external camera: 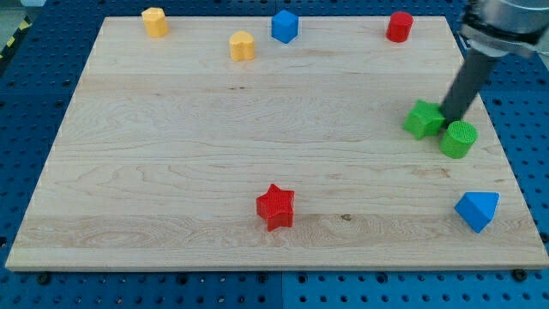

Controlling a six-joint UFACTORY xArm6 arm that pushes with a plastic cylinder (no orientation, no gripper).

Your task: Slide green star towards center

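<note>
The green star [423,118] lies at the view's right side of the wooden board [214,137]. A green cylinder [459,139] stands just to its lower right, close to or touching it. My tip [448,117] is down at the star's right edge, right above the green cylinder, in the notch between the two green blocks. The dark rod slants up to the view's top right.
A red star [275,207] lies at bottom centre. A blue triangular block [477,210] sits at bottom right. Along the top edge stand two yellow blocks [154,21] [243,45], a blue block [285,27] and a red cylinder [399,27].
</note>
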